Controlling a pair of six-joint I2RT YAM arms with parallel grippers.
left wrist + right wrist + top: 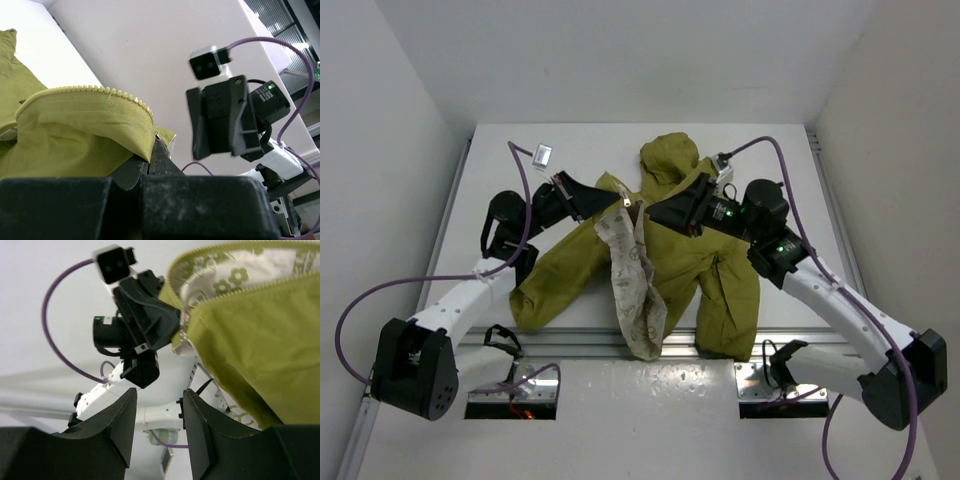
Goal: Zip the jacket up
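Observation:
The olive-green jacket [720,270] lies spread on the white table, hood [670,155] at the far side. One front flap is folded over, and its cream printed lining [635,285] runs down to the near edge. My left gripper [622,204] is shut on the jacket's zipper edge [100,90] near the collar, and the cloth is pinched between its fingertips [159,150]. My right gripper [656,213] faces it from the right, just apart, and stands open with nothing between its fingers [122,415]. The other zipper edge [240,287] and lining lie below and to the left of it.
The jacket's lower hem and one sleeve [730,330] hang over the aluminium rail [570,342] at the table's near edge. Purple cables [520,190] loop from both wrists. White walls close in the table on three sides.

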